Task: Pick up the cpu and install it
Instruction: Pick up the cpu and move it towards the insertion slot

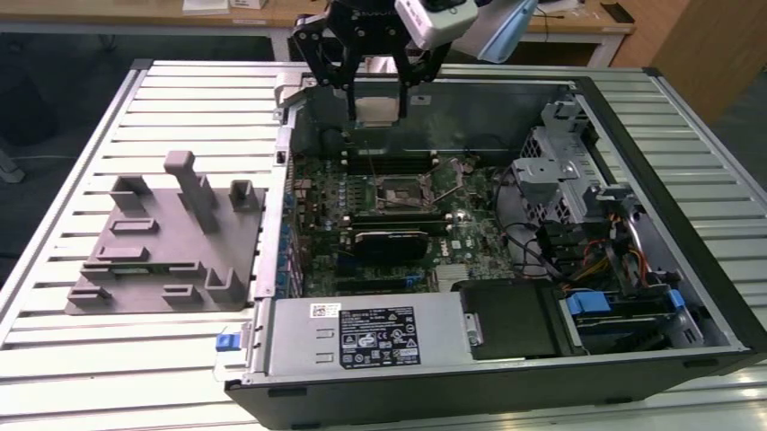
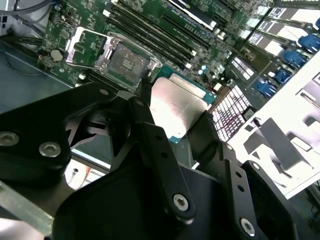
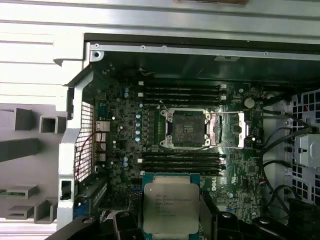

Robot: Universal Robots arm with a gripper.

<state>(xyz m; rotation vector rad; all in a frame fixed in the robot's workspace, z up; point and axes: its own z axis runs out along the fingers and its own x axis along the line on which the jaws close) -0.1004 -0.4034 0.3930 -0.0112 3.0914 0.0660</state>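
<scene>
The cpu, a flat square chip with a silver top, hangs in the air above the rear part of the open computer case. My gripper is shut on it, one black finger on each side. In the second wrist view the cpu sits between the fingers of the gripper, a short way off the open socket. In the first wrist view the cpu is apart from the socket, whose metal frame is flipped open. The socket lies on the motherboard below the gripper.
A grey moulded fixture block rests on the slatted table at the exterior view's left. Inside the case are the power supply, a black card, memory slots, cables and a drive cage with blue tabs.
</scene>
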